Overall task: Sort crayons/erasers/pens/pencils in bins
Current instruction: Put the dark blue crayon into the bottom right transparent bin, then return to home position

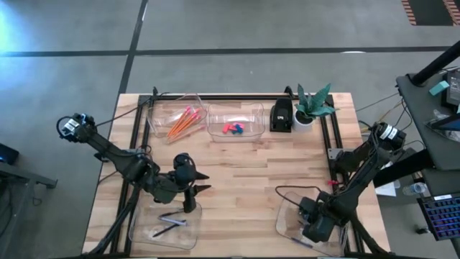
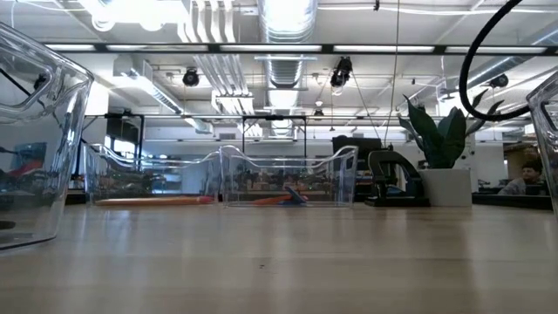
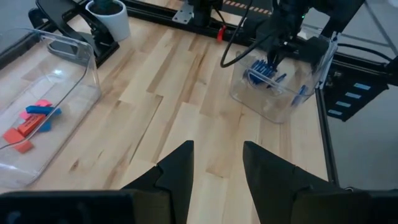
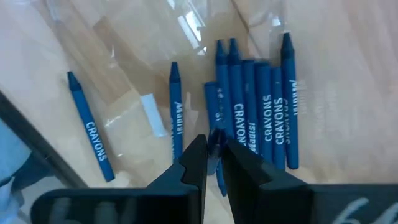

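Note:
My right gripper [image 4: 214, 158] reaches down into the near-right clear bin [image 1: 287, 224], shut on a blue crayon among several blue crayons [image 4: 264, 118] lying on the bin's floor. My left gripper [image 3: 217, 168] is open and empty. It hovers over bare table just beyond the near-left bin [image 1: 144, 234], which holds dark pens [image 1: 169, 224]. The orange pencils [image 1: 181, 121] lie in the far-left bin [image 1: 154, 115]. The pink-red and blue erasers [image 1: 232, 129] lie in the bin [image 1: 215, 133] beside it. My right gripper has one blue crayon [image 4: 212, 121] between its two fingers, near the crayon's blunt end, coming from above. The fingers stand on either side of the crayon's length. The crayon lies in line with its neighbours. Whether it is lifted off the bin floor, I cannot tell.
A small black box [image 1: 282, 115] and a potted plant [image 1: 313, 108] stand at the far right. Dark rails [image 1: 332, 144] run along the table's sides, and a cable [image 1: 287, 191] loops near the right bin. Bare wood [image 1: 244, 180] lies between the arms.

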